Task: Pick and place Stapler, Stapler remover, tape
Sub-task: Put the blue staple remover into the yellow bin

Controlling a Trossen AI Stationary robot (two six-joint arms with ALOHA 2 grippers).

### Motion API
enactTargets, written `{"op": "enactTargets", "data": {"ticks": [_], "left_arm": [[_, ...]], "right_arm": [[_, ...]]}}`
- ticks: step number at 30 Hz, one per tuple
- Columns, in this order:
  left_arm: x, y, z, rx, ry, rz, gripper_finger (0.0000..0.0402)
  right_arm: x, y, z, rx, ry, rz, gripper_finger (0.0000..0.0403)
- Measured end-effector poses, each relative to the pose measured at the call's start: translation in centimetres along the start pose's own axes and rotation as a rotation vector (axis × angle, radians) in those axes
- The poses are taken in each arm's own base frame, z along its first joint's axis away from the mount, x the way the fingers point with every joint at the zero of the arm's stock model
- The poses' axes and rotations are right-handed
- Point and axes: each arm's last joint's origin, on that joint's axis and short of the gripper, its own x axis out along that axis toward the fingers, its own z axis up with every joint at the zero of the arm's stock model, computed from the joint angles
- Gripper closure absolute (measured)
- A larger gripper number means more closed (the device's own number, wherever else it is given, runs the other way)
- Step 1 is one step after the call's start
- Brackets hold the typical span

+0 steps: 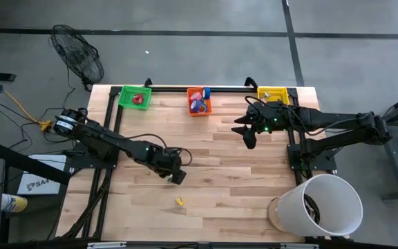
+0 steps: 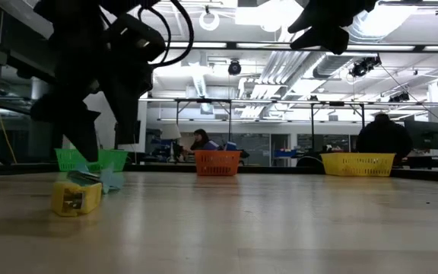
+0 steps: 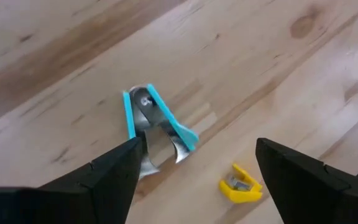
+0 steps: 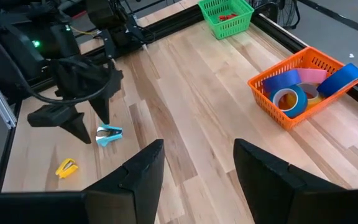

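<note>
The blue stapler remover (image 3: 156, 127) is a small claw tool with light blue plastic grips over bright metal jaws; it lies flat on the wooden table (image 1: 240, 187), left of the middle. The left gripper (image 3: 194, 171) hangs directly over it with its fingers spread wide on either side and nothing in its grasp. In the right wrist view the same remover (image 4: 109, 134) sits just below those dark fingertips. A yellow stapler remover (image 1: 179, 201) of the same shape lies close by, nearer the front edge of the table, apart from the blue one. Along the far edge stand three bins: a green bin (image 1: 135, 96) at the left holding something red, an orange bin (image 1: 199, 102) in the middle, and a yellow bin (image 1: 273, 95) at the right. The tape (image 4: 294, 93) fills the orange bin: blue rolls with open centres, with a pink one among them. The right gripper (image 1: 249, 131) is raised above the table near the yellow bin, its fingers parted and empty. A white bucket (image 1: 323, 206) stands at the near right corner. The broad middle and near right of the table are bare wood, so the two arms are well apart.
</note>
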Motion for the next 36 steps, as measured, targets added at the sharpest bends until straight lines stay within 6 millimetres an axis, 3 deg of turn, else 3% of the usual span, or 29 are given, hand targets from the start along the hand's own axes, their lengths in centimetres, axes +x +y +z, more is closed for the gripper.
{"op": "enactTargets", "data": {"ticks": [9, 24, 36], "left_arm": [[-0.4, 0.2, 1.3, 0.011, 0.056, -0.033, 0.0095], [-0.4, 1.2, 0.8, -0.023, 0.150, 0.051, 0.0095], [1.2, 0.8, 1.0, -0.036, 0.145, 0.047, 0.0095]], "right_arm": [[0.0, -0.1, -0.2, -0.009, 0.026, -0.008, 0.0218], [0.0, -0.1, -0.3, -0.021, 0.032, -0.020, 0.0219], [0.0, -0.1, -0.3, -0.021, 0.031, -0.021, 0.0218]]}}
